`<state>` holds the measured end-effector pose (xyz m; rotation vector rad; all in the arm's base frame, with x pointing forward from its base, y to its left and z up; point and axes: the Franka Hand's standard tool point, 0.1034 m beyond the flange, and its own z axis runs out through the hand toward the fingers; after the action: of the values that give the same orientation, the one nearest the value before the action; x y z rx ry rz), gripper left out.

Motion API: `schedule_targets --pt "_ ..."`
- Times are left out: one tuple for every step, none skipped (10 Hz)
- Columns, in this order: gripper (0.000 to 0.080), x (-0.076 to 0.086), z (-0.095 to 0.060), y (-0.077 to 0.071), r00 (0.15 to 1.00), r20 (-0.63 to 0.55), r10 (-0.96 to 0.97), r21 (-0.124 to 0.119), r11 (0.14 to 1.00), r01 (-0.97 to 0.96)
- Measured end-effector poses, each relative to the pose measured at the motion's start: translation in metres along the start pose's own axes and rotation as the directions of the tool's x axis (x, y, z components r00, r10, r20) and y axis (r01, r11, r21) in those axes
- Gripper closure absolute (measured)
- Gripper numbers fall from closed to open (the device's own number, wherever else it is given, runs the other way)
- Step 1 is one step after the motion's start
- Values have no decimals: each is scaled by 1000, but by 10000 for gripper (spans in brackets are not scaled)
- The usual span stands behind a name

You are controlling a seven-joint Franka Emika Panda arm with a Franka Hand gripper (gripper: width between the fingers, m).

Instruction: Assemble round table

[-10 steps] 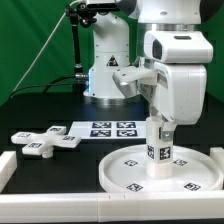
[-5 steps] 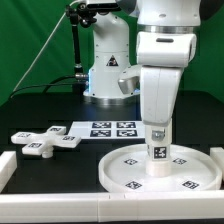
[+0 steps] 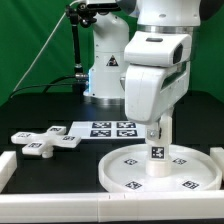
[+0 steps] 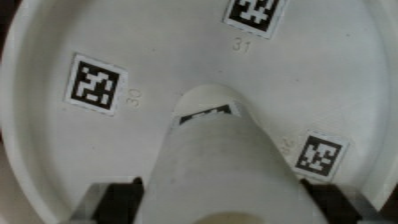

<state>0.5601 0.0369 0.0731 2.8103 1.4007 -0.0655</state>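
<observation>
The large rimmed round disc [image 3: 160,170] lies flat on the table at the exterior view's lower right, its tags facing up. The short thick cylinder leg [image 3: 156,152] stands upright on the disc's middle. My gripper [image 3: 157,131] is shut on the leg's upper part from above. In the wrist view the leg [image 4: 217,150] runs between my two black fingertips [image 4: 119,203], with the disc [image 4: 160,60] and its tags beneath. The cross-shaped foot piece [image 3: 45,140] lies flat at the exterior view's left.
The marker board [image 3: 111,129] lies behind the disc, in front of the robot base. Plain white straight bars edge the table at the front [image 3: 60,198] and front left [image 3: 5,167]. A green curtain hangs behind.
My wrist has turned about the upright leg; the gripper housing now faces differently. The leg stays standing on the disc's middle.
</observation>
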Motion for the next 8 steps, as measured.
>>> schedule_targets --pt "384 -2 0 0 989 -6 151 19 988 -150" --pt "384 -2 1 -1 959 -8 283 33 959 -283" --pt "384 -1 1 -2 916 -7 401 45 915 -401" --pt "384 -2 2 -5 869 -1 495 60 867 -494" --pt "384 -2 2 -5 836 2 549 60 835 -548" --pt "384 -1 2 -5 796 6 605 60 795 -604" --pt "384 -1 2 -5 758 10 652 60 756 -651" --pt "384 -1 2 -5 737 12 676 60 735 -675"
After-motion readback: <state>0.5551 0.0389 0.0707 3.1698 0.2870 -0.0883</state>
